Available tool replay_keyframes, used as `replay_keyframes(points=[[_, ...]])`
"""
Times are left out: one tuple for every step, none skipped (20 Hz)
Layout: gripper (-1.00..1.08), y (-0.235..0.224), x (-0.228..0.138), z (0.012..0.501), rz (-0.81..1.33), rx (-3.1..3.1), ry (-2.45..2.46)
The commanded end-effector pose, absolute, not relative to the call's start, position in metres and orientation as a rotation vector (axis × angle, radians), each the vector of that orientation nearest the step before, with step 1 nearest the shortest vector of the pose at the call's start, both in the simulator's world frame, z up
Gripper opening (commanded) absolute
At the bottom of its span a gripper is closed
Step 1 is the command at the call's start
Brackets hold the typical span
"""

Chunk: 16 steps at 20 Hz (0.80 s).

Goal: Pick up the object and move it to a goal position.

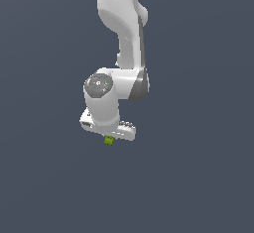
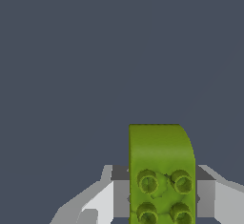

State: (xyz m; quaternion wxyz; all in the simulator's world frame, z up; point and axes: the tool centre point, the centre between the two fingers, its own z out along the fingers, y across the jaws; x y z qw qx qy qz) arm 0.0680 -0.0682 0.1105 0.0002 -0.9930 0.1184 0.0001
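The object point(image 1: 108, 140) is a tiny lime-green blocky piece, showing just below the white gripper point(image 1: 110, 137) in the exterior view. In the wrist view the object point(image 2: 161, 170) looms large, with round studs on its face and one rounded corner. It sits between the two grey and white fingers point(image 2: 97, 201), which press on its sides. The gripper point(image 2: 162, 199) is shut on the object. The white arm point(image 1: 121, 38) comes down from the top of the exterior view and hides most of the gripper.
A plain dark grey-blue surface point(image 1: 198, 177) fills the background in both views. No other object or marker shows.
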Motion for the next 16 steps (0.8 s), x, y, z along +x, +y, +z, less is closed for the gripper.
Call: replay_keyframes(points=[[-1.00,-0.086,0.070,0.134,0.000,-3.119,0.372],[-1.00,-0.094,0.071,0.143,0.000,-3.119,0.372],[-1.00,-0.101,0.072,0.152,0.000,-3.119,0.372],[-1.00,-0.107,0.073,0.160,0.000,-3.119,0.372],[-1.00,-0.113,0.074,0.168,0.000,-3.119,0.372],[-1.00,-0.119,0.075,0.175,0.000,-3.119,0.372],[-1.00,-0.124,0.076,0.181,0.000,-3.119,0.372],[-1.00,-0.128,0.077,0.187,0.000,-3.119,0.372],[-1.00,-0.132,0.078,0.192,0.000,-3.119,0.372],[-1.00,-0.136,0.079,0.196,0.000,-3.119,0.372],[-1.00,-0.139,0.080,0.200,0.000,-3.119,0.372],[-1.00,-0.142,0.080,0.203,0.000,-3.119,0.372],[-1.00,-0.144,0.081,0.206,0.000,-3.119,0.372],[-1.00,-0.146,0.082,0.209,0.000,-3.120,0.371],[-1.00,-0.147,0.082,0.211,0.000,-3.120,0.371],[-1.00,-0.148,0.082,0.212,0.000,-3.120,0.371]])
